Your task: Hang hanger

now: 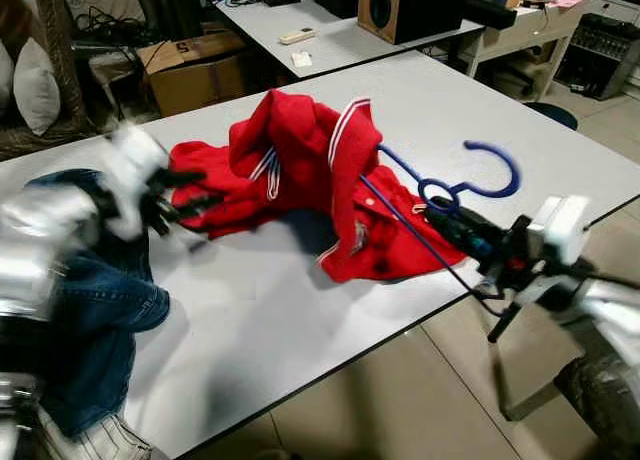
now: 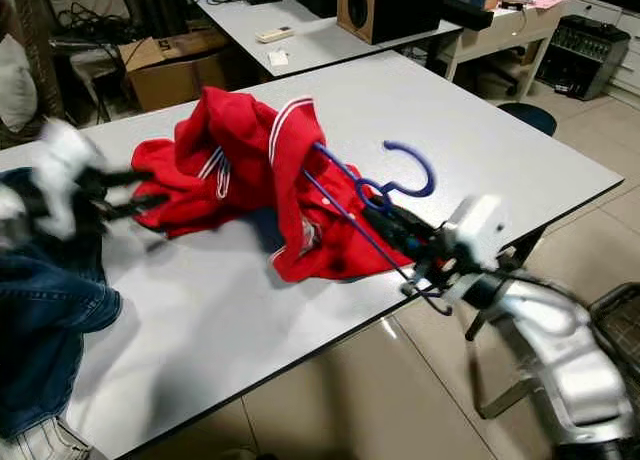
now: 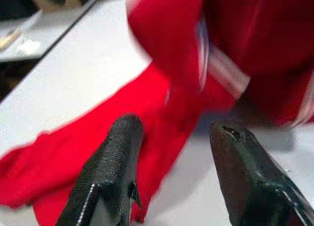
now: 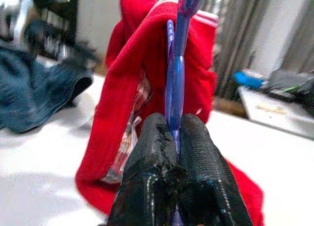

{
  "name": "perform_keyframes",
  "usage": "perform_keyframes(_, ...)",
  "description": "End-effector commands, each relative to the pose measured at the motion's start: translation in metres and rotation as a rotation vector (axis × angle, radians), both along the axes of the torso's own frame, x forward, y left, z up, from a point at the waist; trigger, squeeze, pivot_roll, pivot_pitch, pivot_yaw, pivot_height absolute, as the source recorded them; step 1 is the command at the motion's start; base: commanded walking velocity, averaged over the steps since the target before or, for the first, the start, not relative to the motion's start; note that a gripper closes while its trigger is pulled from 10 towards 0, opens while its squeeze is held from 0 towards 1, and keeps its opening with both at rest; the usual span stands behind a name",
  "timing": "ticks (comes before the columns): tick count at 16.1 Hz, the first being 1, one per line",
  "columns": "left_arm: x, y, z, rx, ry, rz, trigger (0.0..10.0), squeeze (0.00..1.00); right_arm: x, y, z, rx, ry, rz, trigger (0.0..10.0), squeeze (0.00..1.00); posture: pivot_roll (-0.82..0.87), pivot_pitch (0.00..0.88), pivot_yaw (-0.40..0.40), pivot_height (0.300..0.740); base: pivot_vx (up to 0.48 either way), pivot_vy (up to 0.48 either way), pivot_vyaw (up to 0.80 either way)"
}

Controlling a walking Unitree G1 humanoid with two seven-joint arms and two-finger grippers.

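A: Where's the hanger (image 1: pixel 452 190)?
B: Blue, stuck inside the red jacket (image 1: pixel 310 170), mid table (image 1: pixel 250 310), toward the right edge. Hook pokes out, curling up over the tabletop.
A: Right gripper (image 4: pixel 175 137)?
B: Fingers pinched tight on the hanger's blue rod near the table's right edge. Jacket drapes over the rod.
A: Left gripper (image 3: pixel 171 157)?
B: Fingers apart, nothing between them, just above the jacket's sleeve at the left end of the pile. Blurred in the head views.
A: Anything else?
B: Jeans (image 1: pixel 95 310) lie on the table at the left. Speaker (image 1: pixel 385 8) on the far table.
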State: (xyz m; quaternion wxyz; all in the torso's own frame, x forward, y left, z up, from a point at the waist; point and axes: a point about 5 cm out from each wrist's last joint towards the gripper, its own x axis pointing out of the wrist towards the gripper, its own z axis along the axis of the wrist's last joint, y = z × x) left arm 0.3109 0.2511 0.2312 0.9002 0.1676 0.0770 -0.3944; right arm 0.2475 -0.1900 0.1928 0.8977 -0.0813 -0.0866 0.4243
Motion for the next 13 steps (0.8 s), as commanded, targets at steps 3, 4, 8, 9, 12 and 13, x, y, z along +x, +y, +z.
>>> perform_keyframes(3,-0.024,-0.006,0.033,-0.03,0.083,-0.235,10.0,1.0,0.001,-0.005,0.009,-0.047,0.058,0.11,10.0,0.0,0.02,0.0,0.07,0.74,0.0,0.0,0.0)
perform_keyframes(4,-0.025,-0.011,0.037,-0.031,0.08,-0.262,10.0,1.0,0.001,-0.005,0.009,-0.047,0.074,0.126,10.0,0.0,0.02,0.0,0.068,0.74,0.0,0.0,0.0)
perform_keyframes(8,-0.013,-0.057,0.047,0.073,-0.028,-0.414,10.0,0.0,-0.005,-0.01,0.014,-0.095,0.185,0.288,10.0,0.0,0.0,0.0,0.071,0.74,0.0,0.0,0.0)
perform_keyframes(9,-0.011,-0.058,0.047,0.09,-0.045,-0.412,10.0,0.0,-0.005,-0.011,0.015,-0.099,0.193,0.3,10.0,0.0,0.0,0.0,0.071,0.74,0.0,0.0,0.0)
perform_keyframes(12,-0.011,-0.073,0.043,0.062,-0.023,-0.501,10.0,0.0,-0.009,-0.012,0.017,-0.125,0.21,0.339,10.0,0.0,-0.01,0.0,0.077,0.74,0.0,0.0,0.0)
perform_keyframes(13,-0.013,-0.078,0.039,0.069,0.003,-0.536,10.0,0.0,-0.009,-0.011,0.018,-0.123,0.214,0.346,10.0,0.0,-0.01,0.0,0.079,0.74,0.0,0.0,0.0)
